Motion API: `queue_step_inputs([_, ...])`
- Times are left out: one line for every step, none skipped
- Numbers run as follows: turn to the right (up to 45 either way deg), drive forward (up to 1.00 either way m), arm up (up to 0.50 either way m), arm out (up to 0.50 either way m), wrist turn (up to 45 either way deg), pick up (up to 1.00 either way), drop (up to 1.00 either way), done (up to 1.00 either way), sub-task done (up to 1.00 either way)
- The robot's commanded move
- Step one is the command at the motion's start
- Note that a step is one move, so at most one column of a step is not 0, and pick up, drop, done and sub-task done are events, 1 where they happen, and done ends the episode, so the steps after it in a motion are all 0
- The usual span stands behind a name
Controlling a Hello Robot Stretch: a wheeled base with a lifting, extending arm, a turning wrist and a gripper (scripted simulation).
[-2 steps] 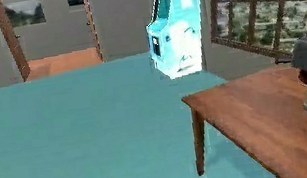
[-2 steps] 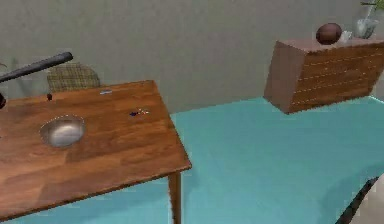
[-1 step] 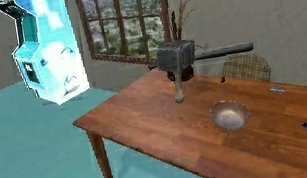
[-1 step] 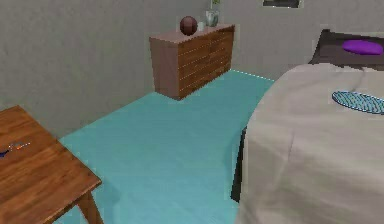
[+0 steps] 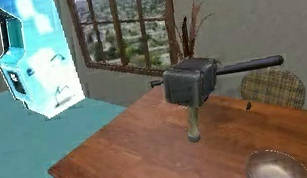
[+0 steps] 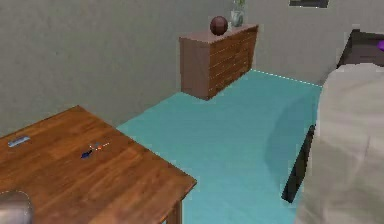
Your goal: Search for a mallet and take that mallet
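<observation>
A mallet (image 5: 190, 83) stands on the wooden table (image 5: 141, 154) in the forward view. Its dark grey blocky head is on top and a pale short handle (image 5: 193, 123) reaches down to the tabletop. A dark bar (image 5: 251, 64) sticks out from the head toward the forward view's right.
A blue-and-white cabinet (image 5: 36, 59) stands at the left by a window (image 5: 122, 26). A wicker chair (image 5: 273, 87) is behind the table and a grey bowl (image 5: 275, 168) lies on it. In the arm side view: the table corner (image 6: 90, 175), teal floor (image 6: 230, 130), a dresser (image 6: 218, 60), white bedding (image 6: 350, 150).
</observation>
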Motion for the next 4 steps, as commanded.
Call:
queue_step_inputs([-45.0,0.00,0.00,0.00,0.0,0.00,0.00,0.00,0.00])
queue_step_inputs([-30.0,0.00,0.00,0.00,0.0,0.00,0.00,0.00,0.00])
queue_step_inputs([0.0,0.00,0.50,0.00,0.0,0.00,0.00,0.00,0.00])
queue_step_inputs([0.0,0.00,0.38,0.00,0.0,0.00,0.00,0.00,0.00])
